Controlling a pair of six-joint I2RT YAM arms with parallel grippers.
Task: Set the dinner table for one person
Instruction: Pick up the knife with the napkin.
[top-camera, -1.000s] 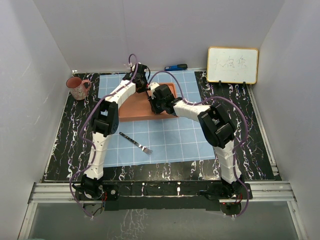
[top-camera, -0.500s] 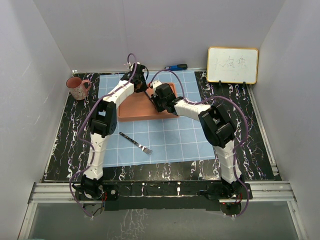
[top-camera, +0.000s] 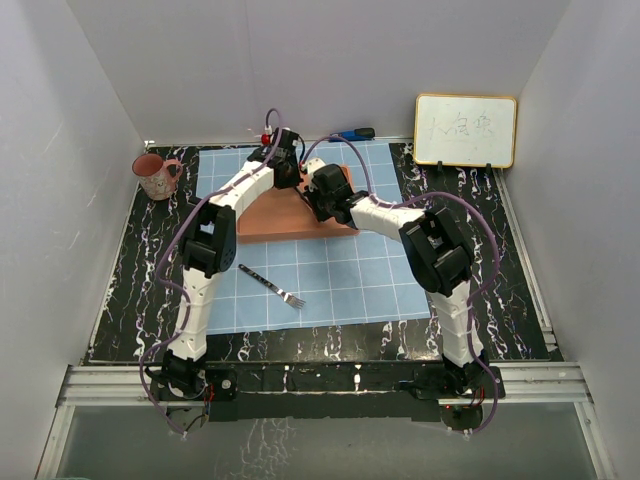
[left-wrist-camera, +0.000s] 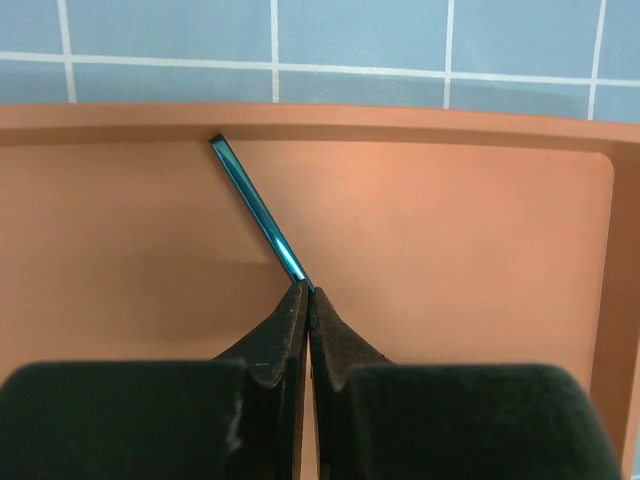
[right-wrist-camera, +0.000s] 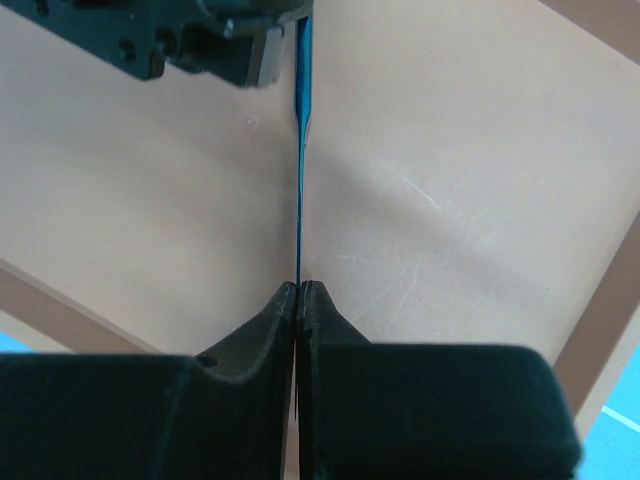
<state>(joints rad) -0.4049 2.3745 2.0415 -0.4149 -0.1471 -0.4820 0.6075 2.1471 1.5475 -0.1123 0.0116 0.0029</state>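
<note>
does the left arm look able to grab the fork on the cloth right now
Probably not yet: the left gripper is shut on a thin blue utensil over the tray. The fork itself lies uncovered beside that arm.

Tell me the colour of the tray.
Orange; the tray shows best in the left wrist view.

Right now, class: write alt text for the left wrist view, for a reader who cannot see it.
The left gripper is pinched shut on the near end of a thin blue strip, which slants up and left toward the far wall of an orange tray. Beyond the tray lies a light-blue gridded cloth.
</note>
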